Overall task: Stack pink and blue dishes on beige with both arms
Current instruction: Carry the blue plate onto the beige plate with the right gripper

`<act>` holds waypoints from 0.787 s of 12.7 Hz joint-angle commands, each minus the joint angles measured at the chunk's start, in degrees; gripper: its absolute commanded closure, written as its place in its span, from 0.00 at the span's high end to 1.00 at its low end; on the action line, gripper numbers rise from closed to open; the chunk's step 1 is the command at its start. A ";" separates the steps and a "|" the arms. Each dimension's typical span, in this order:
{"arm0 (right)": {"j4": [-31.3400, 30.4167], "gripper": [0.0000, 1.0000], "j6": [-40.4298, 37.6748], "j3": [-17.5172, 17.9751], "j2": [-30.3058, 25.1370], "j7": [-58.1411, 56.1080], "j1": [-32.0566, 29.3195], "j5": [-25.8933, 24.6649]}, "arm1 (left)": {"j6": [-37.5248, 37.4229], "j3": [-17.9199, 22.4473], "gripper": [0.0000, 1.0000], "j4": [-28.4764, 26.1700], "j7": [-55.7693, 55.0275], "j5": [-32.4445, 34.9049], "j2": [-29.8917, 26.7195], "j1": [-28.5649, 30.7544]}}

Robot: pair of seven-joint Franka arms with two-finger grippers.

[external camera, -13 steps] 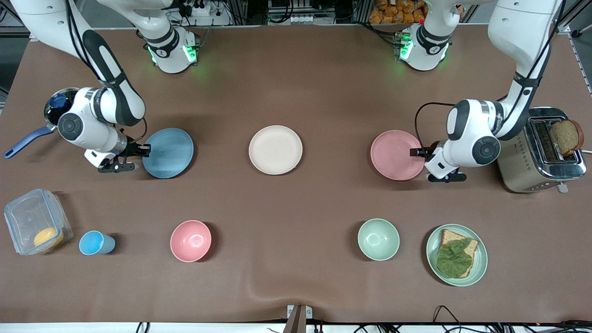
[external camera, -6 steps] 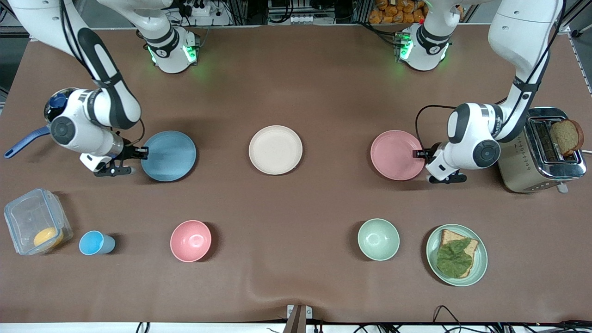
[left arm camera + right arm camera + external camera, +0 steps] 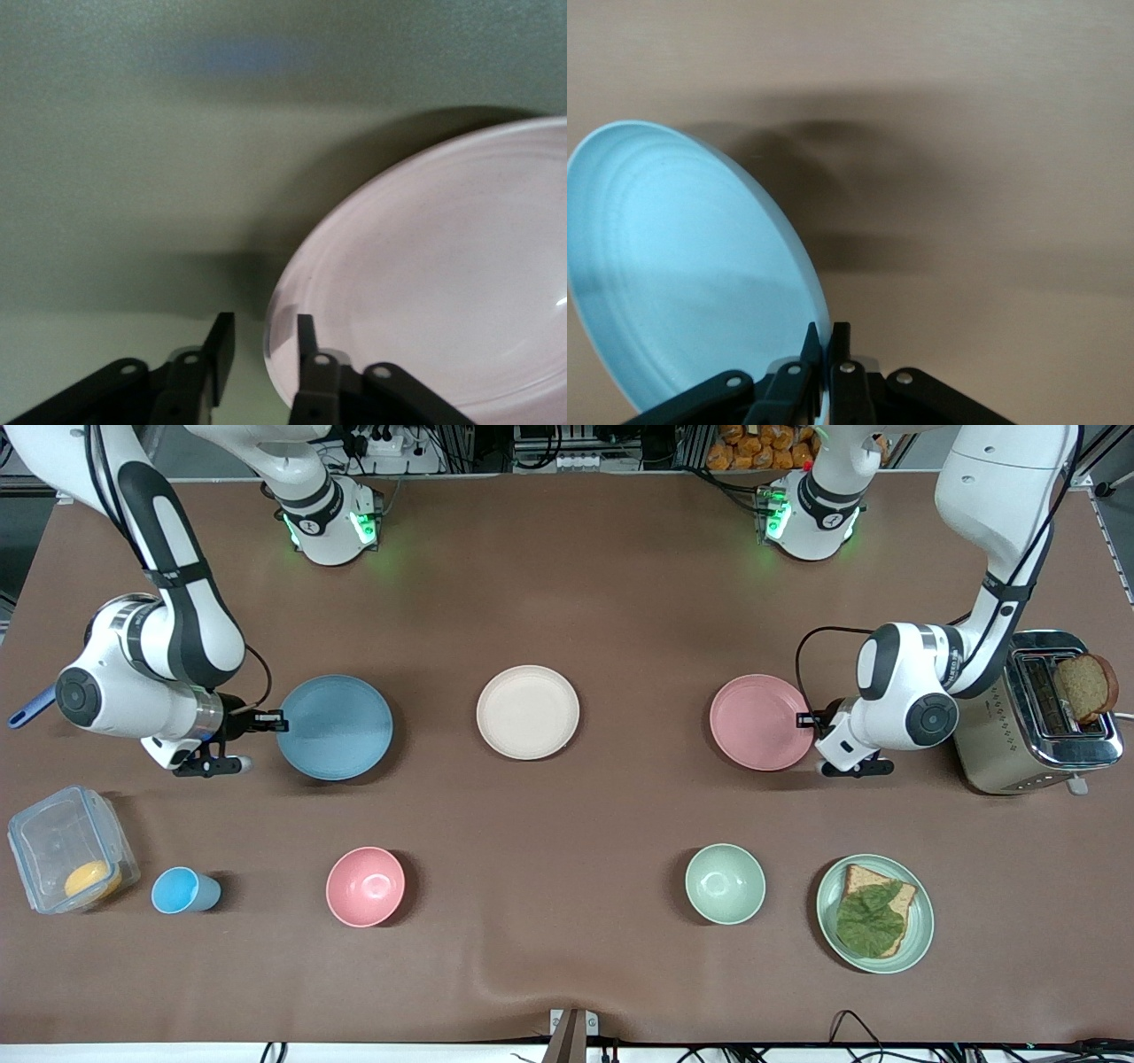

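My right gripper (image 3: 273, 720) (image 3: 826, 332) is shut on the rim of the light blue plate (image 3: 335, 726) (image 3: 691, 283) and holds it tilted above the table, near the right arm's end. The beige plate (image 3: 528, 712) lies flat at the table's middle with nothing on it. The pink plate (image 3: 760, 722) (image 3: 443, 283) rests on the table toward the left arm's end. My left gripper (image 3: 804, 720) (image 3: 263, 332) is open at this plate's edge, with one finger over the rim and the other outside it.
A blue-handled pan (image 3: 27, 707) sits by the right arm. Nearer the front camera stand a clear container (image 3: 66, 850), a blue cup (image 3: 182, 890), a pink bowl (image 3: 365, 886), a green bowl (image 3: 725, 883) and a green plate (image 3: 921, 939) carrying toast. A toaster (image 3: 1001, 753) stands beside the left arm.
The right arm has raised the blue plate off the table by its rim, tilting it. The left gripper has drawn back slightly to the pink plate's rim.
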 commanded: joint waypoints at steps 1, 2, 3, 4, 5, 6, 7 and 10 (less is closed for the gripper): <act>1.37 0.00 -3.69 -0.17 -2.52 0.31 5.53 6.28 | 0.36 -0.57 0.26 0.83 1.04 -1.77 0.94 0.48; 1.37 0.00 -3.44 -0.26 -3.05 2.40 8.70 8.05 | 0.36 -0.57 0.22 0.84 1.04 -1.77 0.95 0.48; 1.72 0.00 -2.91 -0.26 -3.23 7.03 11.86 8.41 | 0.36 -0.57 0.19 0.92 1.04 -1.77 1.03 0.48; 2.85 0.00 -2.56 -0.26 -3.32 10.91 15.46 8.42 | 0.36 -0.57 0.16 1.01 1.04 -1.77 1.03 0.39; 3.82 0.00 -2.03 -0.26 -3.14 14.25 18.45 8.50 | 0.36 -0.66 0.08 1.01 1.04 -1.77 1.03 0.31; 4.18 0.00 -0.55 -0.26 -2.88 17.33 20.92 9.37 | 0.27 -0.66 0.00 1.10 1.04 -1.77 1.03 0.30; 4.18 0.00 2.08 -0.35 -2.62 19.88 24.60 10.77 | 0.36 -0.66 0.00 1.19 1.04 -2.12 1.03 0.30; 4.00 0.00 7.36 -0.26 -0.51 24.90 31.64 11.40 | 0.19 -0.66 0.00 1.54 1.13 -2.12 0.77 0.13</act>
